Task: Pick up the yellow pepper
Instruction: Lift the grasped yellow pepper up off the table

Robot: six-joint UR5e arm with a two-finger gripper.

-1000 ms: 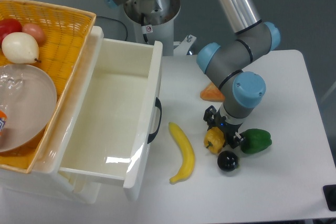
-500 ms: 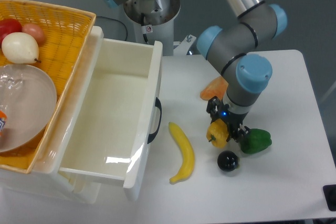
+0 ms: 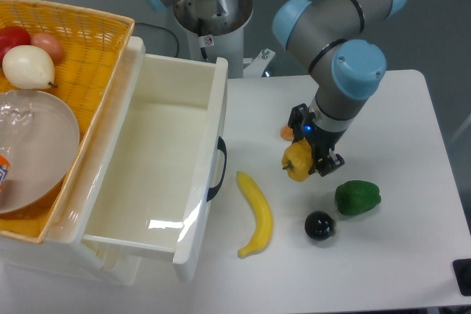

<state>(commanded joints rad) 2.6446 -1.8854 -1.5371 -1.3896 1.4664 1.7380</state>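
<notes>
The yellow pepper is a small lumpy yellow-orange pepper held in my gripper, lifted clear of the white table. The gripper's black fingers are shut on the pepper's sides, pointing down under the grey and blue wrist. The pepper hangs above the table between the banana and the green pepper.
A yellow banana lies left of the gripper. A dark green pepper and a black round fruit lie below right. An orange item peeks out behind the wrist. An open white drawer and a wicker basket stand left.
The gripper has risen with the yellow pepper, lifting it off the table and away from the green pepper and black fruit, moving up and slightly back.
</notes>
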